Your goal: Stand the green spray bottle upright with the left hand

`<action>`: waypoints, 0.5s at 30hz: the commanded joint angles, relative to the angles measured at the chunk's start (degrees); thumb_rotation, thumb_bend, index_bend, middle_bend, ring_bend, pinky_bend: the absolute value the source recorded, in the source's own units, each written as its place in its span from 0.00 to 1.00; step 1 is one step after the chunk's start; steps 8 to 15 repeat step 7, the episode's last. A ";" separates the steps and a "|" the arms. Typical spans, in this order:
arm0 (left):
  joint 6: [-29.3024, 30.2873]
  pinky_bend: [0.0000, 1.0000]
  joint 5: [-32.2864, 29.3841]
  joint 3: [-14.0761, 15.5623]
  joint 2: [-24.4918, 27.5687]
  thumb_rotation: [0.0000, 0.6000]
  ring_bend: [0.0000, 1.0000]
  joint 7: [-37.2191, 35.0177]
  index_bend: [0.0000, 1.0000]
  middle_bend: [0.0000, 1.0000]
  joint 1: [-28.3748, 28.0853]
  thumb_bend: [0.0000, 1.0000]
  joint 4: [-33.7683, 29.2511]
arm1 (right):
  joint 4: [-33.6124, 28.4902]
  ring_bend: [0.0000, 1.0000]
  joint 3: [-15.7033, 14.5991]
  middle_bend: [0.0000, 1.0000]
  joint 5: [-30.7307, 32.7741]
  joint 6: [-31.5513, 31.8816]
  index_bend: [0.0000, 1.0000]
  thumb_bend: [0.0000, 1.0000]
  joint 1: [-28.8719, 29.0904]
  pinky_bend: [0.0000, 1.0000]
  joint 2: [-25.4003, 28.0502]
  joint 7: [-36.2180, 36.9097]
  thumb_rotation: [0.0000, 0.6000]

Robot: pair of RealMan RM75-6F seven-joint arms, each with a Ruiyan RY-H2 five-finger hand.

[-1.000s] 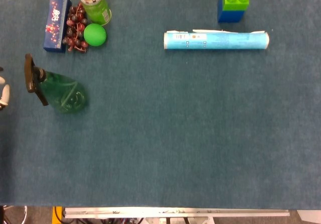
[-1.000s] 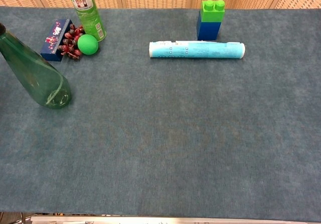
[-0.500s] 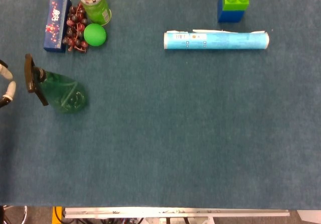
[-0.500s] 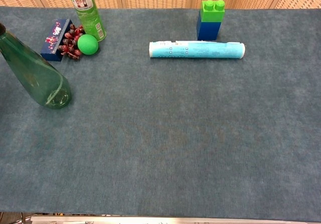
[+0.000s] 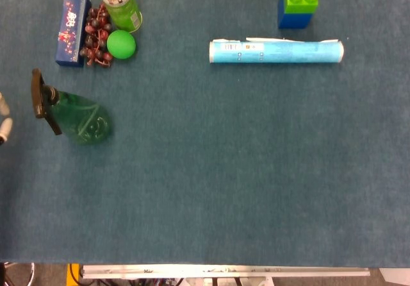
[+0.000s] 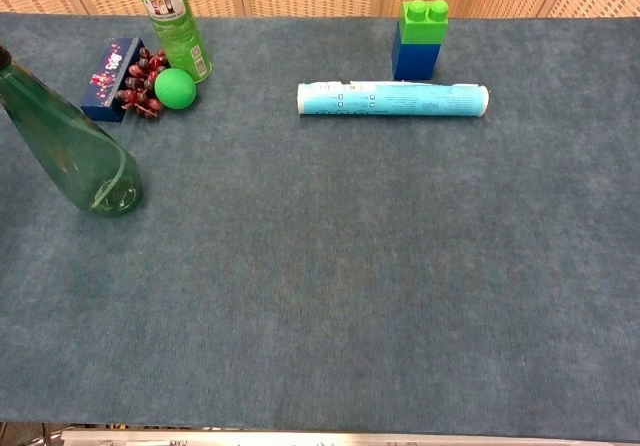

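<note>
Fingertips of the left hand barely show at the left edge of the head view, apart from the green spray bottle, and whether they are spread or clenched cannot be told. That bottle stands upright near the blue table's left edge, dark trigger head pointing left, just below the grapes and green ball.

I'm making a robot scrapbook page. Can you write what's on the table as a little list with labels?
spray bottle: standing upright, far left
left hand: only fingertips show at left edge, apart from bottle
right hand: not seen
ball: green, beside grapes
can: green, upright
box: blue, left of grapes
tube: pale blue, lying flat
blocks: green on blue
</note>
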 commanded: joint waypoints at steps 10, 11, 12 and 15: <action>1.78 0.37 -1.36 -0.03 2.25 1.00 0.30 1.91 0.53 0.39 1.91 0.34 -3.19 | 0.36 0.25 0.54 0.34 2.32 -3.44 0.48 0.10 1.57 0.36 -0.06 -1.26 1.00; 1.78 0.37 -1.36 -0.03 2.25 1.00 0.30 1.91 0.53 0.39 1.91 0.34 -3.19 | 0.36 0.25 0.54 0.34 2.32 -3.44 0.48 0.10 1.57 0.36 -0.06 -1.26 1.00; 1.78 0.37 -1.36 -0.03 2.25 1.00 0.30 1.91 0.53 0.39 1.91 0.34 -3.19 | 0.36 0.25 0.54 0.34 2.32 -3.44 0.48 0.10 1.57 0.36 -0.06 -1.26 1.00; 1.78 0.37 -1.36 -0.03 2.25 1.00 0.30 1.91 0.53 0.39 1.91 0.34 -3.19 | 0.36 0.25 0.54 0.34 2.32 -3.44 0.48 0.10 1.57 0.36 -0.06 -1.26 1.00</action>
